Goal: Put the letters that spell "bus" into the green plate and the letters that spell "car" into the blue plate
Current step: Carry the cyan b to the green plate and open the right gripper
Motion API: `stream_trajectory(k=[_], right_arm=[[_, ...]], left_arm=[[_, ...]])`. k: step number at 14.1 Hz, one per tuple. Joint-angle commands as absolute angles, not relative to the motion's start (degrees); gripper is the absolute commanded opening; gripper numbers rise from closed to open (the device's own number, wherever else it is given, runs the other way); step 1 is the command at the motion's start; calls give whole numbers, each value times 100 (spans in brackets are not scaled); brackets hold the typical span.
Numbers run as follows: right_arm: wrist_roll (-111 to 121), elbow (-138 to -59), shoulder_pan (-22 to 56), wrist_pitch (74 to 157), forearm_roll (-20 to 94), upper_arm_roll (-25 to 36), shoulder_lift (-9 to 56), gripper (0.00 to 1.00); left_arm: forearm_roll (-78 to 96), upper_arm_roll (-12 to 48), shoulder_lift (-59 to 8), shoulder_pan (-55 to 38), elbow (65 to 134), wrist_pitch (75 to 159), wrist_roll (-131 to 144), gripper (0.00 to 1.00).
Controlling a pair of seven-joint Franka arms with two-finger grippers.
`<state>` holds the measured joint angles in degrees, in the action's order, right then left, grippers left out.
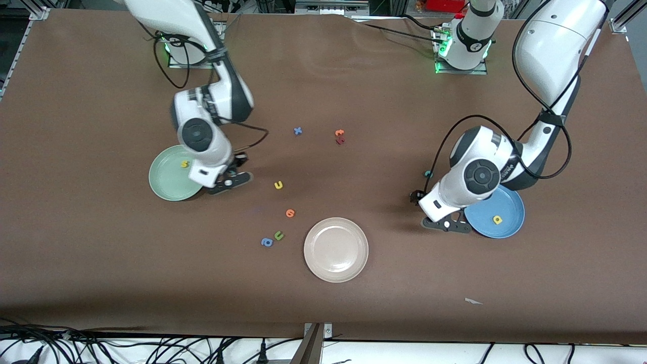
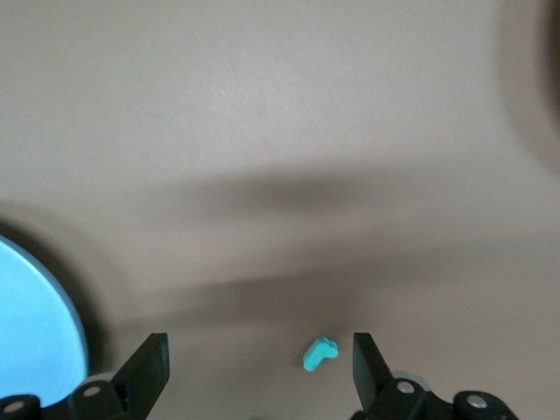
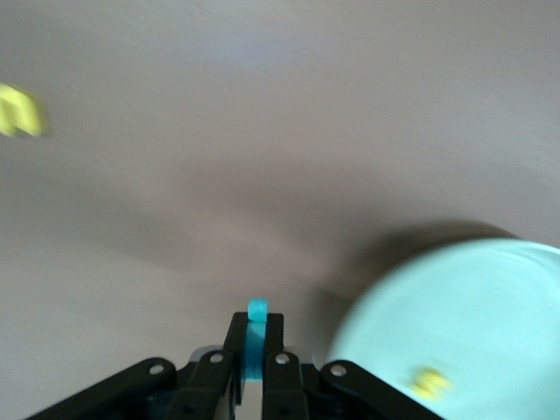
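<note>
Lying between the left fingers (image 2: 153, 363): teal letter (image 2: 318, 353).

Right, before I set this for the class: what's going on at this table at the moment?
Two arms are sorting foam letters. The right end effector is shut on a teal letter beside the green plate, which holds a yellow s. The left end effector is open over a teal r beside the blue plate, which holds a yellow a.

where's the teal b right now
The teal b is pinched in the shut right gripper, over the table just beside the green plate, which holds the yellow s.
</note>
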<state>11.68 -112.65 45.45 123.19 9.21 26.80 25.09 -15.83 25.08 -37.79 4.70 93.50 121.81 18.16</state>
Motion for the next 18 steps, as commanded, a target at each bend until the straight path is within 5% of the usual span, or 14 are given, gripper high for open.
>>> stream_trajectory(k=[1, 3, 4, 5, 10, 15, 18], right_arm=[[2317, -11521, 4526, 12094, 1011, 3338, 2443, 0], [2426, -11628, 4413, 12094, 1011, 3454, 2505, 1], [2426, -11671, 4351, 12094, 1011, 3454, 2557, 38], [2417, -11654, 4298, 12085, 1019, 3454, 2566, 85], [2120, -11269, 4350, 11787, 1211, 3349, 2540, 87], [354, -10101, 4351, 11610, 1581, 2577, 3092, 84], [176, -9800, 4359, 11890, 2528, 2294, 3383, 64]], left_arm=[[-1556, 2549, -3981, 510, 9018, 11953, 1731, 94], [-1468, 2549, -3955, 545, 9026, 11944, 1749, 94], [-1468, 2549, -3955, 536, 9026, 11944, 1793, 94], [-1468, 2549, -3946, 536, 9009, 11944, 1819, 94], [-1398, 2601, -3938, 790, 8947, 11971, 1793, 94], [-1267, 2628, -3537, 879, 9331, 12173, 1758, 94], [-791, 2111, -2885, 432, 10332, 12715, 1766, 94]])
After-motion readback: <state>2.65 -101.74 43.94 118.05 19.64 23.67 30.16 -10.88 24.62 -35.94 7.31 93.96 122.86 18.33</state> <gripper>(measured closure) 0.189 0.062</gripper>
